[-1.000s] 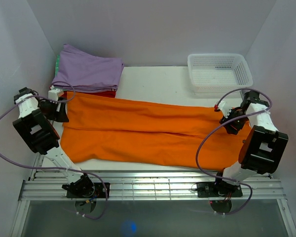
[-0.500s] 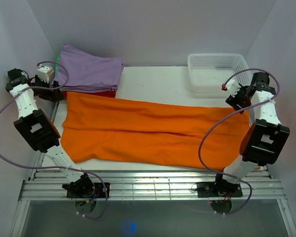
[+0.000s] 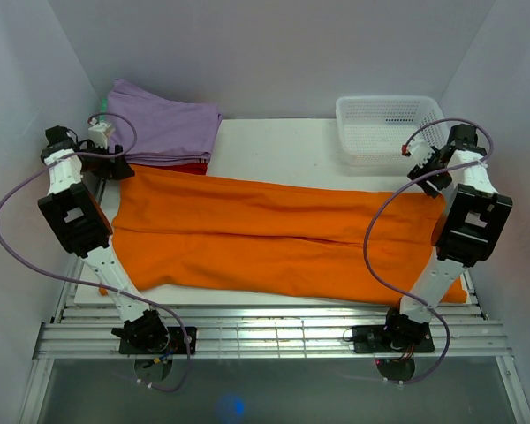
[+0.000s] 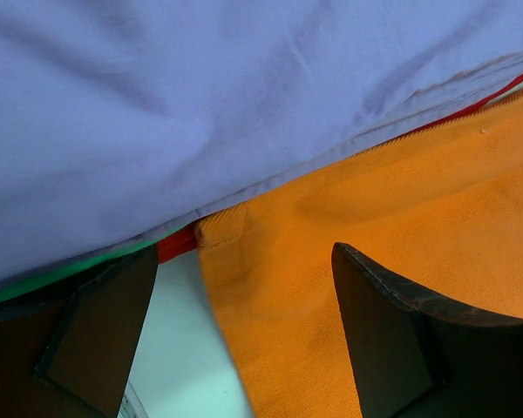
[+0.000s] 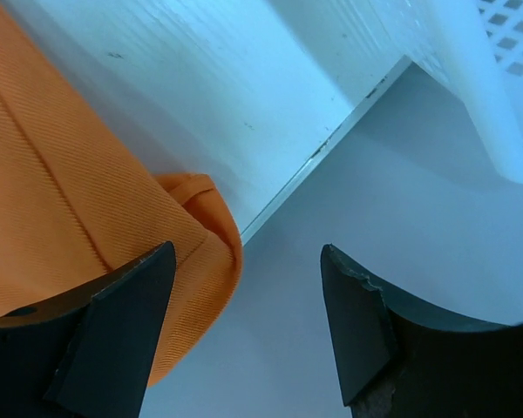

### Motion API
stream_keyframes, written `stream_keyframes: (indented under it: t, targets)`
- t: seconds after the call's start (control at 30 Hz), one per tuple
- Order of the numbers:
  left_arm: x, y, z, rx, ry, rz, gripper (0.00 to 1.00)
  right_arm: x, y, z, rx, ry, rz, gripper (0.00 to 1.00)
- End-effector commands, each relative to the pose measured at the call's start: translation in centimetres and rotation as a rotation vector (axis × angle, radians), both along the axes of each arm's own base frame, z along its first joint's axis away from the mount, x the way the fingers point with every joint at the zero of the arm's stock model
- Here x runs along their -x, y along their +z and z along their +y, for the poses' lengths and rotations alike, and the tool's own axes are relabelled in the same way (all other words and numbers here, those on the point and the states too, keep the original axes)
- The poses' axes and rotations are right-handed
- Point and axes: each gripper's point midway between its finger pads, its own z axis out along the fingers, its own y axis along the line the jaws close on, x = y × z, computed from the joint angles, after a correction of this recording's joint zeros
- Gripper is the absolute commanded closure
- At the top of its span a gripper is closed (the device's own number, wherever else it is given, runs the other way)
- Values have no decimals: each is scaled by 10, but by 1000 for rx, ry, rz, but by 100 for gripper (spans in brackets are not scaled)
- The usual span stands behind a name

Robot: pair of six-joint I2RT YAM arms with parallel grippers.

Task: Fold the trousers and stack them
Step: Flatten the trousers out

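The bright orange trousers (image 3: 274, 238) lie spread flat across the white table, nearly as wide as it. My left gripper (image 3: 117, 165) is open over their far left corner. In the left wrist view (image 4: 244, 252) that orange corner (image 4: 270, 261) lies between the spread jaws, below the lilac garment. My right gripper (image 3: 426, 174) is open at the far right corner. In the right wrist view (image 5: 247, 250) the orange corner (image 5: 187, 235) hangs over the table's edge by the left finger (image 5: 113, 331). Neither gripper holds cloth.
A stack of folded garments, lilac-purple (image 3: 159, 128) on top with red (image 4: 176, 244) and green (image 4: 61, 272) edges beneath, sits at the back left, touching the trousers. A white mesh basket (image 3: 390, 129) stands at the back right. Side walls stand close to both arms.
Both grippers have moved from the trousers' side ends toward the back, to the far corners. The left one swung out left, then back in. The trousers have not moved.
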Motion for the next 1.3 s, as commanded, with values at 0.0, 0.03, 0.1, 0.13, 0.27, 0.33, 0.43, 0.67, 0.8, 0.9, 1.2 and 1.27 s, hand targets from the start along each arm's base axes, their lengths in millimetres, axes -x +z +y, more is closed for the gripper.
stream_keyframes:
  t: [0.0, 0.03, 0.1, 0.13, 0.27, 0.33, 0.43, 0.67, 0.8, 0.9, 1.2, 1.27]
  targets:
    - [-14, 26, 6, -9, 23, -85, 8, -18, 16, -20, 36, -59, -66, 26]
    - [-15, 25, 7, -11, 23, -87, 8, -18, 11, -19, 30, -55, -56, 26]
    - [-16, 22, 3, 0, 18, -82, 9, -18, 1, -14, 14, -24, -38, 25]
    - [-16, 21, 2, 8, 15, -79, 9, -17, -5, -12, 7, -1, -30, 25]
    - [-18, 25, -4, 38, 4, -97, 10, -12, -20, -6, -8, 52, 12, 25]
    - [-20, 27, -4, 44, 9, -115, 10, -9, -26, -4, -8, 67, 30, 27]
    - [-23, 26, -9, 57, 2, -117, 12, -3, -36, -2, -19, 93, 63, 32]
    - [-30, 9, -14, 42, -9, -90, 21, 3, -48, 5, -47, 132, 103, 56]
    - [-31, -1, -19, 45, -23, -75, 30, 5, -46, 10, -68, 151, 109, 74]
    - [-29, -3, -27, 60, -36, -68, 48, 4, -40, 12, -76, 157, 104, 92]
    - [7, 49, -39, 68, -91, -158, 100, 2, 25, 0, -98, 136, -52, 92]
    - [19, 71, -30, 44, -84, -199, 100, 7, 43, -7, -109, 123, -97, 92]
